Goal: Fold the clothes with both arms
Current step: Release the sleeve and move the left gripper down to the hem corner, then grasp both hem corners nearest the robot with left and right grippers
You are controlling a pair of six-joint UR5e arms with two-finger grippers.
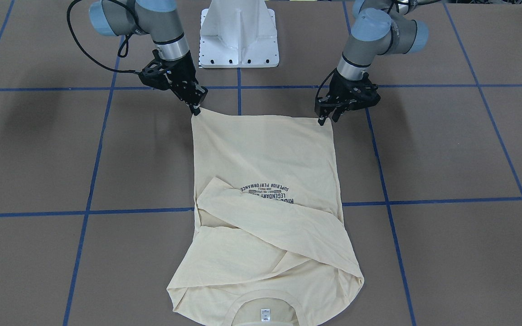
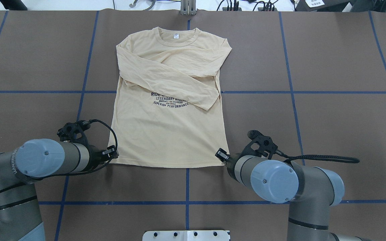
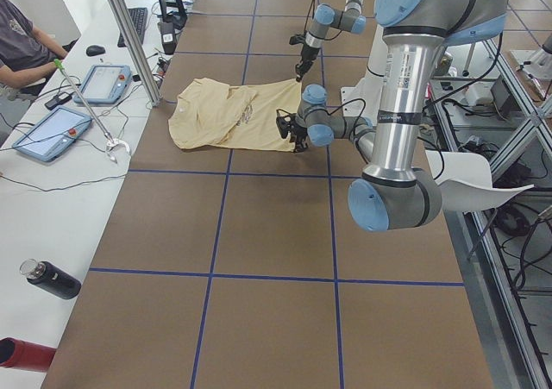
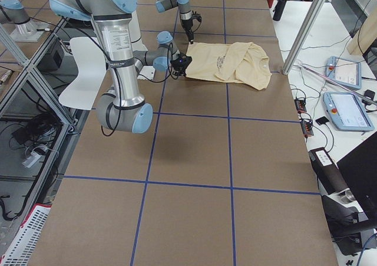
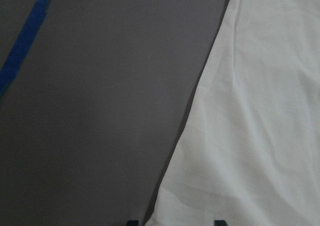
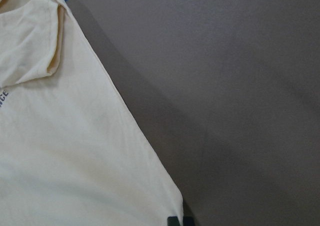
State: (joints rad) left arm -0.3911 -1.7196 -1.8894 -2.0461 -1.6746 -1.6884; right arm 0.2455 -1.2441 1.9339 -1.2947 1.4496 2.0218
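Note:
The cream-yellow long-sleeved T-shirt (image 1: 265, 149) lies flat on the brown table, print up. Both sleeves are folded across the chest, and the collar and white neck label (image 2: 176, 36) point away from the robot. The shirt also shows in the overhead view (image 2: 166, 140). My left gripper (image 1: 327, 118) (image 2: 113, 154) is at the hem's left corner. In the left wrist view its fingertips (image 5: 219, 222) stand apart, astride the shirt's side edge (image 5: 260, 110), so it is open. My right gripper (image 1: 196, 111) (image 2: 219, 155) is at the hem's right corner, its tips (image 6: 172, 220) close together on the cloth (image 6: 60, 161).
The white pedestal base (image 1: 238, 31) stands between the arms at the robot's edge. Blue tape lines (image 2: 186, 187) cross the table. In the exterior left view, an operator (image 3: 21, 48), tablets (image 3: 47, 132) and a dark bottle (image 3: 52, 279) are beyond the far side.

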